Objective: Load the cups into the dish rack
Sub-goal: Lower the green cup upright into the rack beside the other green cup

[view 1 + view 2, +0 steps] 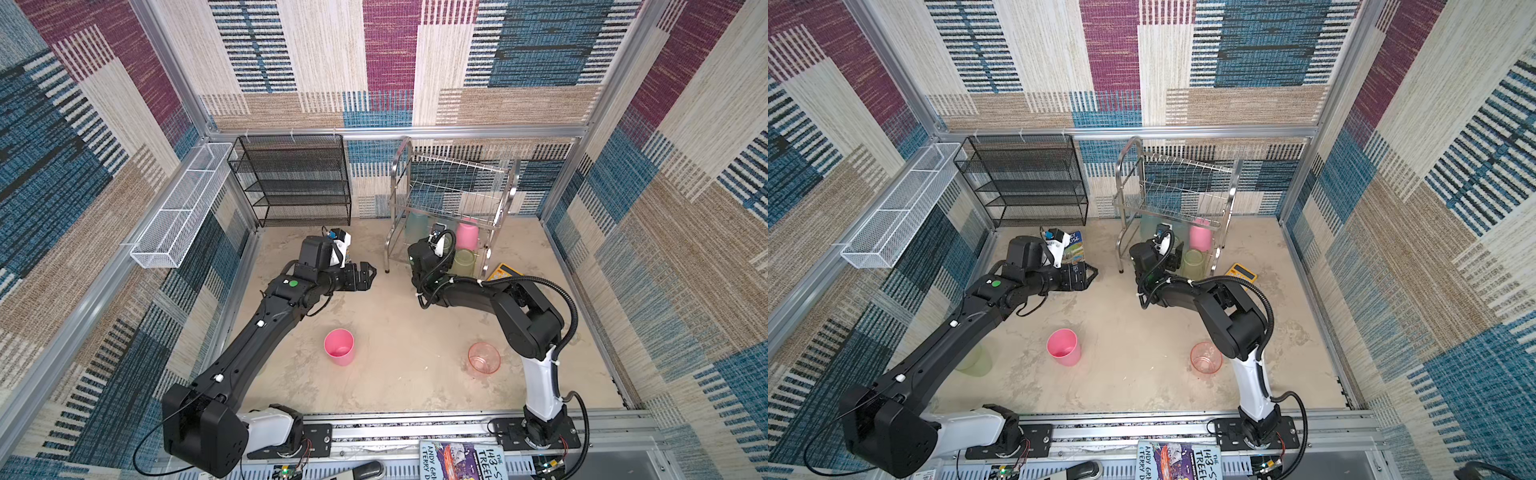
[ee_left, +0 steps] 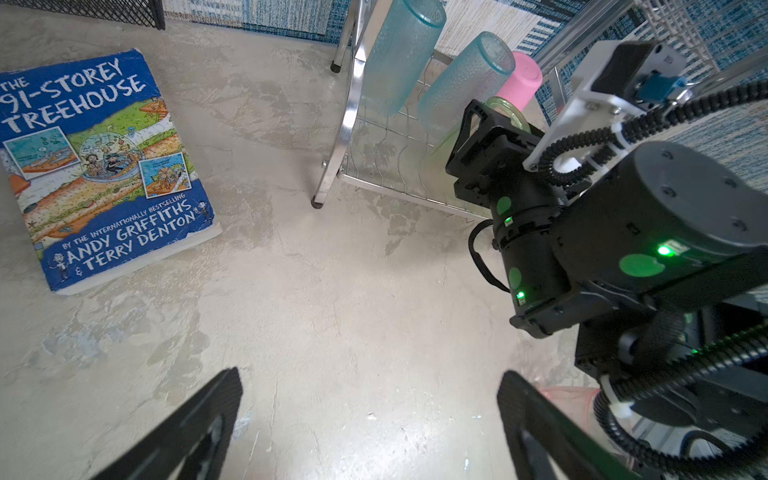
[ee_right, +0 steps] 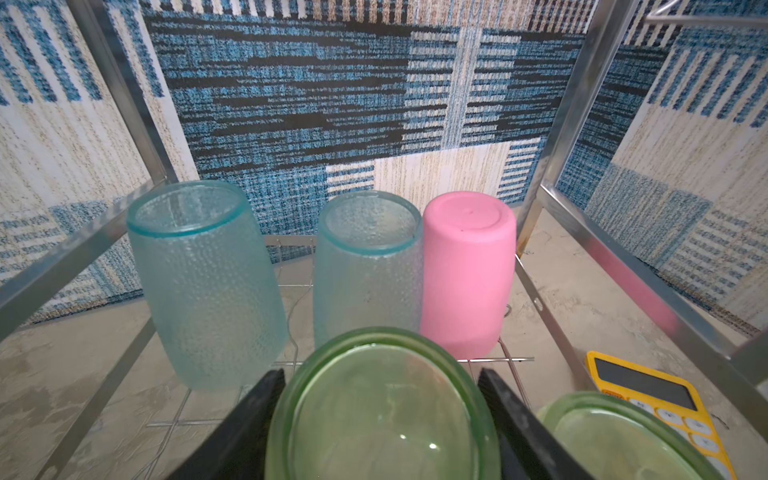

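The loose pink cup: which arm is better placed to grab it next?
Left, probably. The left end effector is open and empty on the pink cup's side; the right end effector grips a yellow-green cup inside the dish rack.

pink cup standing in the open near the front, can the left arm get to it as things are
Probably yes: the pink cup stands upright on bare floor, nothing close around it, and the left gripper is open and empty. It would have to draw back a good way.
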Controlling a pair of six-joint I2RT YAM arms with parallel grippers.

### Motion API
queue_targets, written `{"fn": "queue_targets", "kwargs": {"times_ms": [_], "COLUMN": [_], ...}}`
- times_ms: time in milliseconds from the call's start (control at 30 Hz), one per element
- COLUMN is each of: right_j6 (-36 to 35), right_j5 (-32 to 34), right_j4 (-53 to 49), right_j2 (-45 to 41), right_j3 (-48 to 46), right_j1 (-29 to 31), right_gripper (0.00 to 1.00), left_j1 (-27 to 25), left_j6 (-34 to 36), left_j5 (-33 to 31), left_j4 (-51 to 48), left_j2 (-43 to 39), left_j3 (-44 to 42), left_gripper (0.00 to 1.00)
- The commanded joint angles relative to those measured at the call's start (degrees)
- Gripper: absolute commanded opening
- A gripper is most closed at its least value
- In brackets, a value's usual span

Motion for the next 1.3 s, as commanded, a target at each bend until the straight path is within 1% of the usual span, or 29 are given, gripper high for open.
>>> {"fn": "queue_targets", "kwargs": {"times_ms": [0, 267, 633, 900, 1267], "right_j6": [-0.03, 0.09, 2.00, 2.65, 3.99], "right_j5": [1.16, 0.86, 1.19, 1.55, 1.13], "right_j4": [2.81, 2.56, 0.74, -0.75, -3.53], "right_j2": [0.65, 2.76, 5.39, 5.80, 5.42], "right_j3": [0.53, 1.70, 3.46, 4.19, 4.75], "right_j1": [-0.19, -0.32, -0.28, -0.36, -0.37], "right_gripper": [0.64, 0.64, 0.65, 0.71, 0.83], "left_j1": [0.01, 0.01, 0.01, 0.01, 0.01], "left_j6": [-0.34, -0.31, -0.48, -0.48, -0.48], "left_j5": [0.39, 0.34, 1.44, 1.27, 1.44], "left_j4": [1.38, 1.36, 1.63, 1.65, 1.65], "left_j2": [0.09, 0.49, 1.20, 1.52, 1.59], "left_j3": [-0.12, -0.04, -0.04, 0.01, 0.03], "left_gripper": [1.00, 0.99, 0.99, 0.99, 0.99]}}
